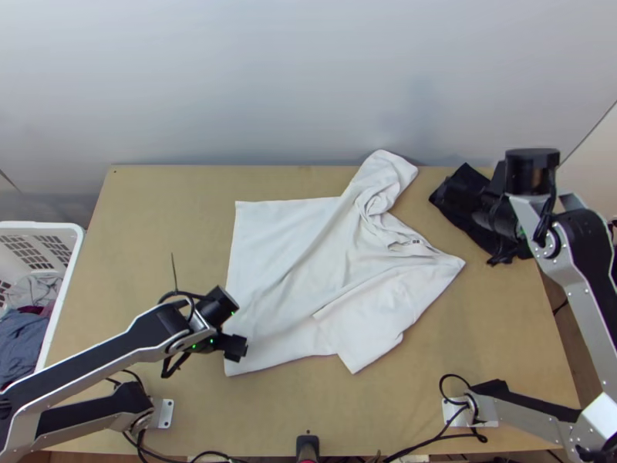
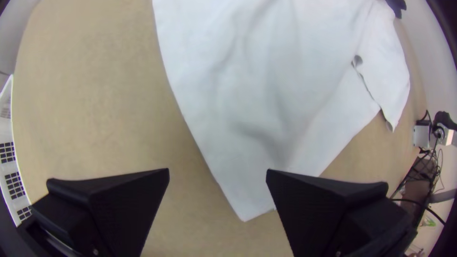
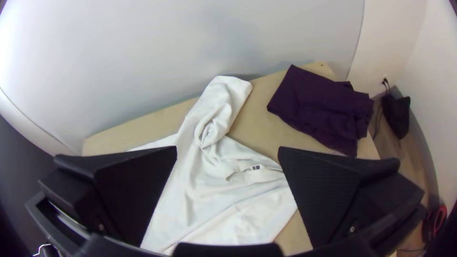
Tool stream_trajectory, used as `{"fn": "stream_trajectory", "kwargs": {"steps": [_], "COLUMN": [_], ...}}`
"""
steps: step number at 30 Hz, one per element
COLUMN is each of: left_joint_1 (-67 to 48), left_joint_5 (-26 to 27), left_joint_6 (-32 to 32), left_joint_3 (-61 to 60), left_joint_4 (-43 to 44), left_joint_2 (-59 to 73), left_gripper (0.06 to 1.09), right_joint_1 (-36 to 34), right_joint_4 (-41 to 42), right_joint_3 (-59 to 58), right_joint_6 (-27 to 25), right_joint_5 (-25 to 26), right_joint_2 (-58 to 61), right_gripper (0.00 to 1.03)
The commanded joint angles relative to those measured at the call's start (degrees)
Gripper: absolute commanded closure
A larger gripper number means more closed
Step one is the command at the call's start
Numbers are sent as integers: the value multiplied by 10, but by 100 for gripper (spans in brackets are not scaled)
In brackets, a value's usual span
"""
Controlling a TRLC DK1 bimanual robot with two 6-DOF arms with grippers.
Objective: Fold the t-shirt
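The table [image 1: 154,231] holds the t-shirt [image 1: 316,255] partly below the left pincer [image 1: 236,347].

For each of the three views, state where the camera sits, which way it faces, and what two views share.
Top view: high over the near edge, facing steeply down at the table; both arms show.
Left wrist view: on the left arm, facing down at the t-shirt; its own open jaws show.
Right wrist view: on the right arm, facing the wall; its own open jaws show.
Top and right wrist views share the collar.
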Motion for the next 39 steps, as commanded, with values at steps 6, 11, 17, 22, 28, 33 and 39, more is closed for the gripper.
{"fn": "stream_trajectory", "kwargs": {"steps": [6, 11, 17, 22, 28, 33, 39], "left_joint_1": [-91, -117, -119, -121, -40, 171, 390], "left_joint_5": [19, 19, 11, -36, -48, -37, 53], "left_joint_6": [-32, -39, -47, -28, -4, 105, 246], "left_joint_3": [-18, -27, -49, -58, -63, -49, -4], "left_joint_4": [6, 25, 58, 88, 76, 58, -10], "left_joint_2": [50, 72, 60, 34, -36, -122, -178], "left_gripper": [11, 19, 53, 105, 105, 105, 105], "right_joint_1": [-4, -5, -4, 5, 36, 47, 54], "right_joint_4": [4, 5, 14, 13, 11, 11, 11], "right_joint_3": [-93, -99, -101, -93, -79, -74, -75], "right_joint_6": [-12, -12, -10, -10, -21, -32, -31], "right_joint_5": [1, 1, 0, -1, -7, -22, -28], "right_joint_2": [-47, -44, -38, -31, -23, -14, 0], "right_gripper": [4, 4, 4, 4, 4, 4, 4]}}
